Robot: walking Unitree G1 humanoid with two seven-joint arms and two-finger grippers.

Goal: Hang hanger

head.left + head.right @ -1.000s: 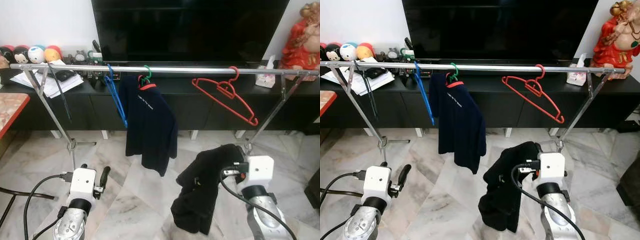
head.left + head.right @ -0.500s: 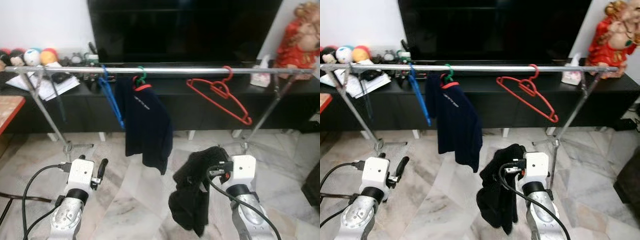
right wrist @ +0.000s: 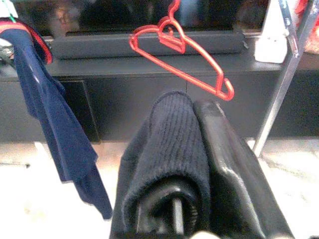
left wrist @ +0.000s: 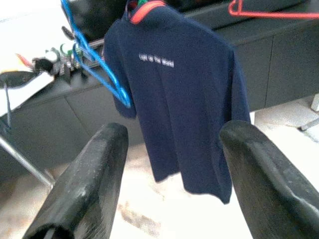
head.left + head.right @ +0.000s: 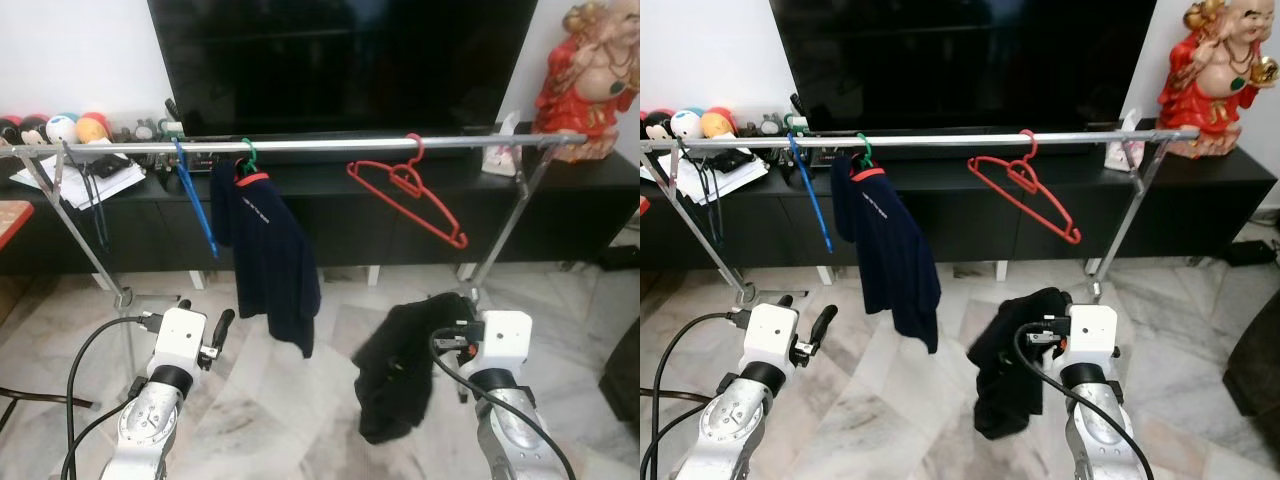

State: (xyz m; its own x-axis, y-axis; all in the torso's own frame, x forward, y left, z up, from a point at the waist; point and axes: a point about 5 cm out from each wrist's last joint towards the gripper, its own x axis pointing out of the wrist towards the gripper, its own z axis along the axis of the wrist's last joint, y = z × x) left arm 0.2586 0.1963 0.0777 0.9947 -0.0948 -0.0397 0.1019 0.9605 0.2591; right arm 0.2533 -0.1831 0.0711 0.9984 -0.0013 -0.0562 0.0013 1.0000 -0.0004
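Rail [image 5: 330, 145] high in frame, marble floor [image 5: 300, 400], black TV cabinet [image 5: 1200, 200]

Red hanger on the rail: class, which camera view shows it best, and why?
The right wrist view: the red hanger appears large, its hook over the rail, tilted frame fully outlined. Both eye views show it whole but smaller, hooked on the rail. The left wrist view catches a cropped piece.
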